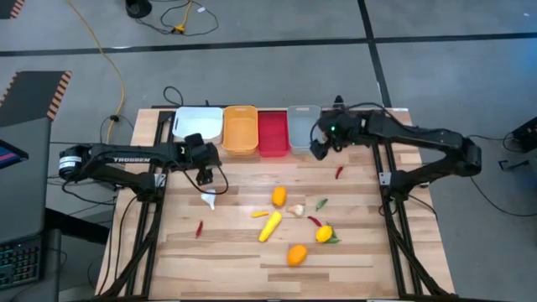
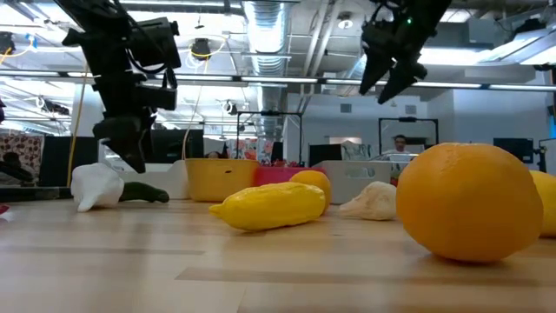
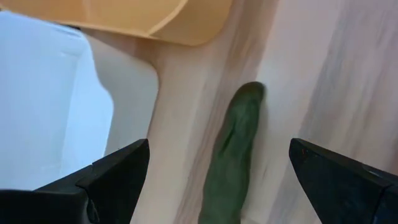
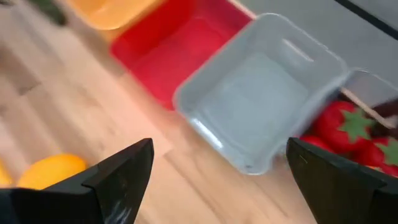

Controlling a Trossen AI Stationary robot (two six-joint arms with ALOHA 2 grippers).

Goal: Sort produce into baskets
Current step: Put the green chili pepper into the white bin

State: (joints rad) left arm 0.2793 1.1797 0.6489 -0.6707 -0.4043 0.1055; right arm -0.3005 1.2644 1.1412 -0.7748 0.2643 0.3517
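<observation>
Left gripper (image 1: 204, 174) stands released above a green cucumber (image 3: 233, 152), which lies on the table (image 1: 243, 252) between its fingers, near the white bin (image 1: 198, 123) and orange bin (image 1: 240, 128). Right gripper (image 1: 319, 149) hangs released, empty, beside the grey bin (image 4: 261, 118).

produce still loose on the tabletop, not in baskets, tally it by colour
red chillies: 3
orange pieces: 2
yellow pieces: 3
white or pale pieces: 2
green pieces: 3
total: 13
</observation>
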